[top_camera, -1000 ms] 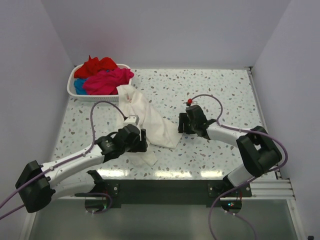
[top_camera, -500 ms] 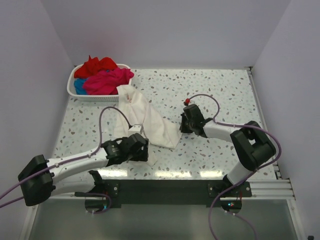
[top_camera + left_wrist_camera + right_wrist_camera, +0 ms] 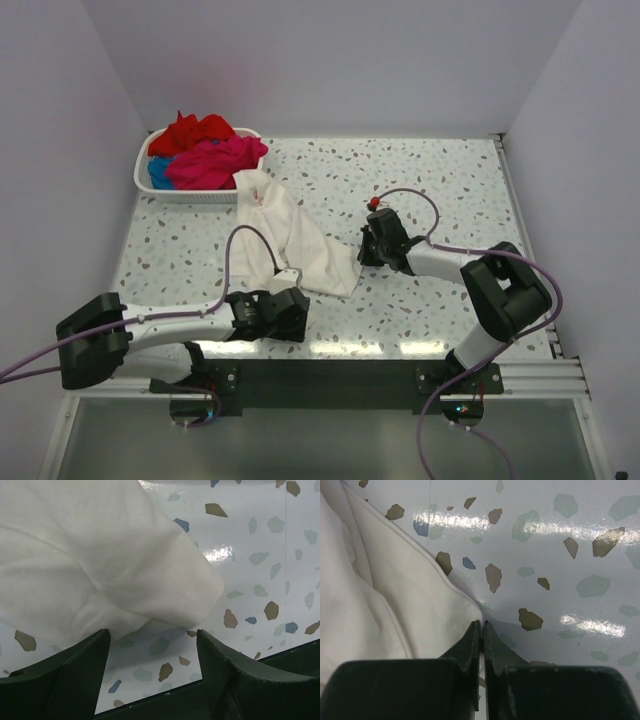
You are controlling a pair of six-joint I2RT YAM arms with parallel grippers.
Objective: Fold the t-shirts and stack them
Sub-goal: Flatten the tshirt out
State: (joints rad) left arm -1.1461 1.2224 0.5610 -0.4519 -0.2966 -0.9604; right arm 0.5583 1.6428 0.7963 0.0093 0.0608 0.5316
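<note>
A white t-shirt [image 3: 290,235] lies crumpled in a long strip on the speckled table, running from the basket toward the near edge. My right gripper [image 3: 362,256] is shut at the shirt's right edge; in the right wrist view the jaws [image 3: 481,623] meet on a corner of the white cloth [image 3: 395,600]. My left gripper [image 3: 290,303] stands open low at the shirt's near end, and a rounded fold of cloth [image 3: 100,565] lies just beyond its fingers [image 3: 152,632], none of it between them. Red [image 3: 195,130], magenta [image 3: 215,160] and blue [image 3: 158,172] t-shirts sit in the basket.
The white slatted basket [image 3: 190,196] stands at the table's back left corner. The table's near edge and a dark rail [image 3: 165,705] lie right under the left gripper. Walls close in the table on the left, back and right.
The right gripper has closed on the shirt's right edge. The left arm has swung down toward the near edge, bringing its open gripper to the shirt's near end.
</note>
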